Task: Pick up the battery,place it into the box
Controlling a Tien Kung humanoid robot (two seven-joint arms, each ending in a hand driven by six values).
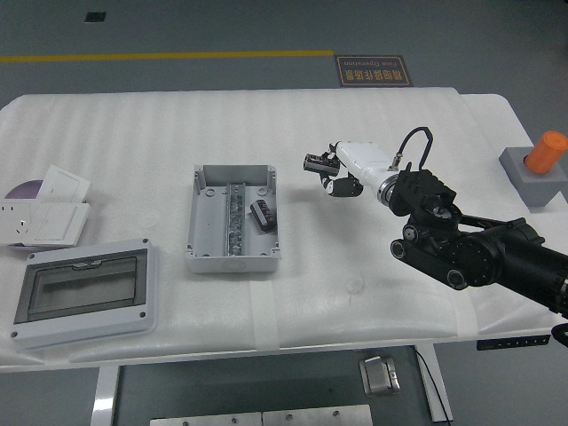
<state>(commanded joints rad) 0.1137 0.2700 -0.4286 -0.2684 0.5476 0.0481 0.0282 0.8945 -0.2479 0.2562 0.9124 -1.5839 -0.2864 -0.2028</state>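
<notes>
- A small dark block lies tilted in the right half of the box (232, 217), next to the central rail (234, 213). By the look of it, the placing is not done yet.
- It rests at a slant rather than flat, so any knock to the box could slide it against the rail or the wall. The walls look tall enough to keep it in.
- The box is open, without its lid, and sits loose on the table (160, 142). An arm sweeping low could push it sideways and shake the block.
- The right hand (334, 173) hangs above the table to the right of the box, well apart from it. Its fingers (318, 162) are curled and hold another small dark block, though their dark tips are hard to read.
- The main risk is the arm's path: if the hand drops or swings left, the fingers could catch the box's right wall. The looped cable (410, 142) at the wrist could also snag.
- The clear-windowed cover (84, 290) and the white plates (46, 213) lie far left, out of reach of any likely move.
- The orange button block (538, 169) stands at the far right edge, close to where the arm would pull back. A wide swing could clip it.
- The left arm is out of view.
</notes>
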